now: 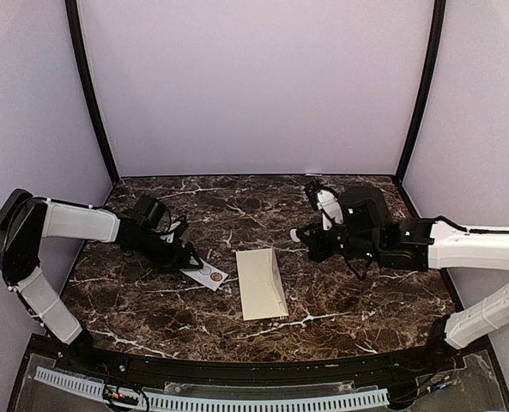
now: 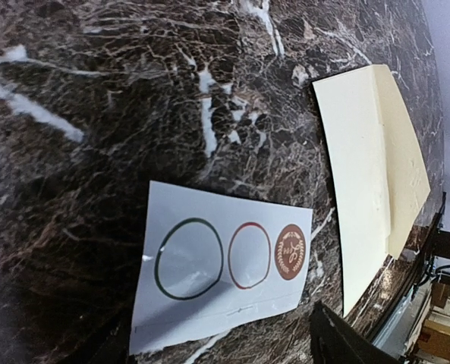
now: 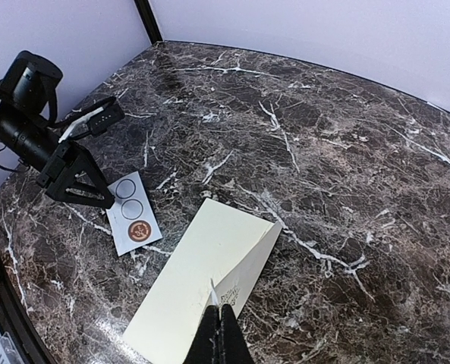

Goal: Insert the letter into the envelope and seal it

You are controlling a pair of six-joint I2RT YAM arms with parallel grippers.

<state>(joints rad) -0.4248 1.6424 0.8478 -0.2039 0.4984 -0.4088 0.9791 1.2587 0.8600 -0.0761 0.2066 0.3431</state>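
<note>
The cream envelope [image 1: 261, 283] lies flat mid-table, its flap [image 3: 259, 254] half raised along the right side. The letter is hidden. Only a small dark ornamental print [image 3: 230, 294] shows at the flap's edge, and I cannot tell if it is the letter. My right gripper [image 1: 299, 233] hangs above the table right of the envelope. Its fingers [image 3: 218, 334] are shut on a thin white sliver [image 3: 211, 292], seen edge-on. My left gripper [image 1: 188, 255] is open over a white sticker sheet [image 2: 221, 265]. The sheet has two empty rings and one brown seal [image 2: 290, 252].
The sticker sheet [image 1: 205, 274] lies just left of the envelope [image 2: 365, 174]. The left arm [image 3: 35, 129] reaches in from the left wall. Purple walls and black corner posts [image 1: 91, 94] close the marble table on three sides.
</note>
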